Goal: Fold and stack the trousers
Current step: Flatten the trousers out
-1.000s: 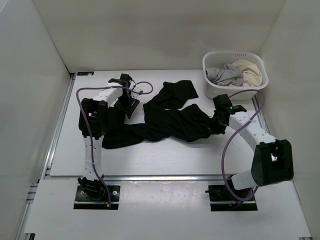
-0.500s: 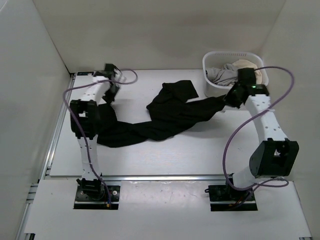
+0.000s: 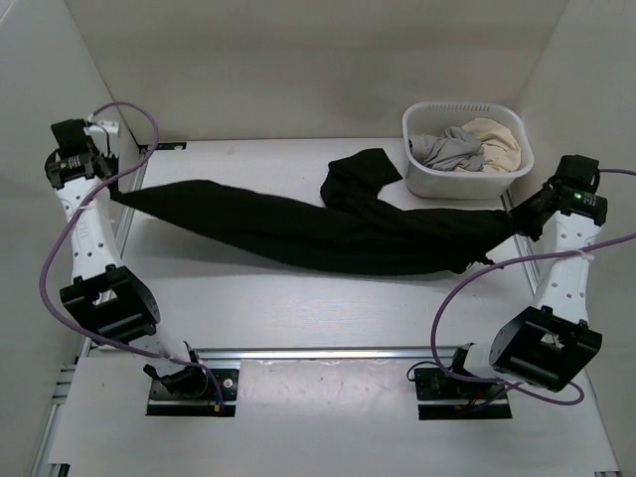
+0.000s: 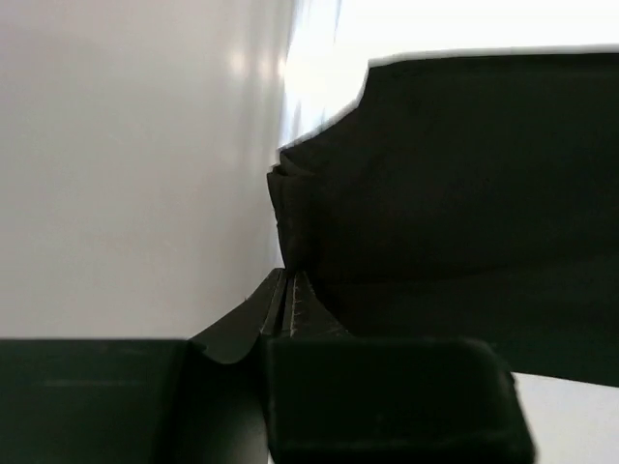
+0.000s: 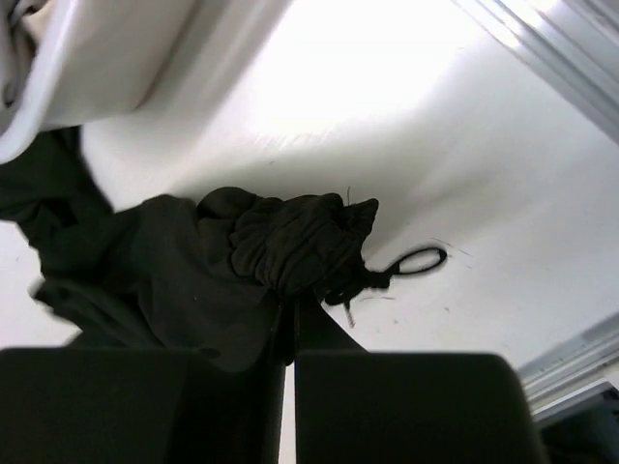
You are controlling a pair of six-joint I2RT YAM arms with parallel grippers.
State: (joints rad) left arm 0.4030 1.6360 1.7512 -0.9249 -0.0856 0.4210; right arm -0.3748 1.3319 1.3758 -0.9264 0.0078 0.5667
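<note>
The black trousers (image 3: 328,231) are stretched in a long band across the table, lifted at both ends. One leg (image 3: 360,175) lies folded back toward the basket. My left gripper (image 3: 113,191) is at the far left edge, shut on the trouser end (image 4: 455,184), with its fingertips (image 4: 288,286) pinching the fabric's corner. My right gripper (image 3: 519,220) is at the far right, shut on the bunched waistband (image 5: 290,237). A drawstring loop (image 5: 418,259) hangs out of that bunch.
A white basket (image 3: 429,181) stands at the back right, just behind the right gripper, holding a grey garment (image 3: 447,149) and a beige garment (image 3: 495,139). White walls close in on both sides, and a metal rail (image 5: 551,58) runs along the table's right edge.
The left gripper has shut on the trouser end. Both arms have swung outward to the table's sides, pulling the crumpled trousers into a long taut band.
</note>
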